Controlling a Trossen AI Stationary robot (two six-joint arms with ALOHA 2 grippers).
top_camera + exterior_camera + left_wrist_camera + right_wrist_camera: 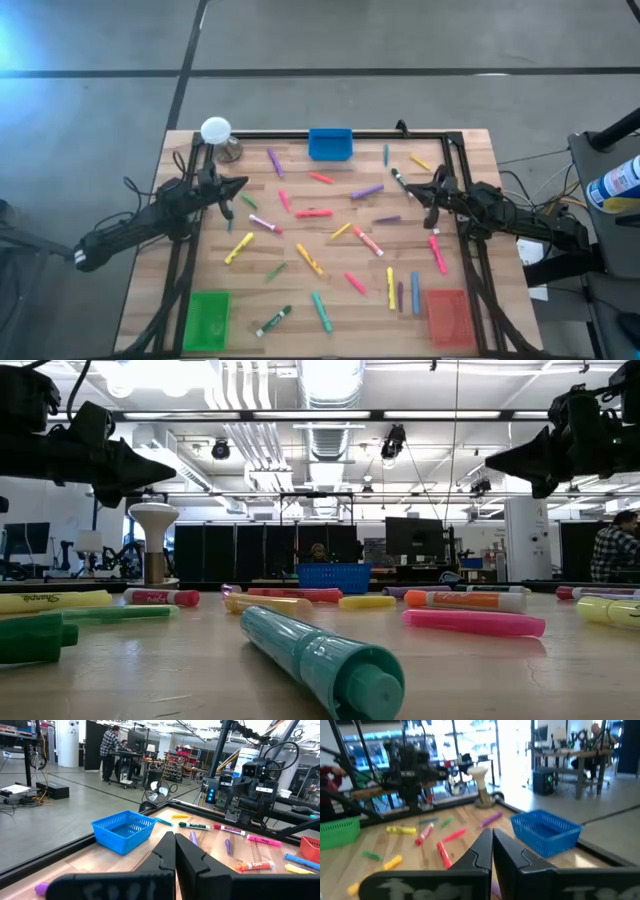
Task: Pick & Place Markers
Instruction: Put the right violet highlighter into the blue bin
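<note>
Presently, both of my arms hung above the table (480,150) with nothing in either pincer. My left gripper (238,186) hovered over the left side of the wooden top, fingers pressed together tip to tip, as its own wrist camera confirmed. My right gripper (412,187) hovered over the right side, likewise closed and empty.

The markers (314,213) lay scattered flat across nearly the whole top, none yet in a tray. A blue tray (330,144) sat at the middle of the far edge, a green tray (209,318) at the near left corner, and a red tray (447,315) at the near right corner. A white-headed lamp-like stand (216,131) stood at the far left corner.

Hazards, as I judged them:
- Descending with fingers closed would push a marker away instead of grasping it; the fingers must open first.
- The markers are round and would roll if nudged off-centre.
- Several markers lay close together, so a wide approach could catch two at once.
- Both arms reaching toward the centre could collide.
- Which tray each marker belongs in I could not tell; a wrong choice would misplace it.
</note>
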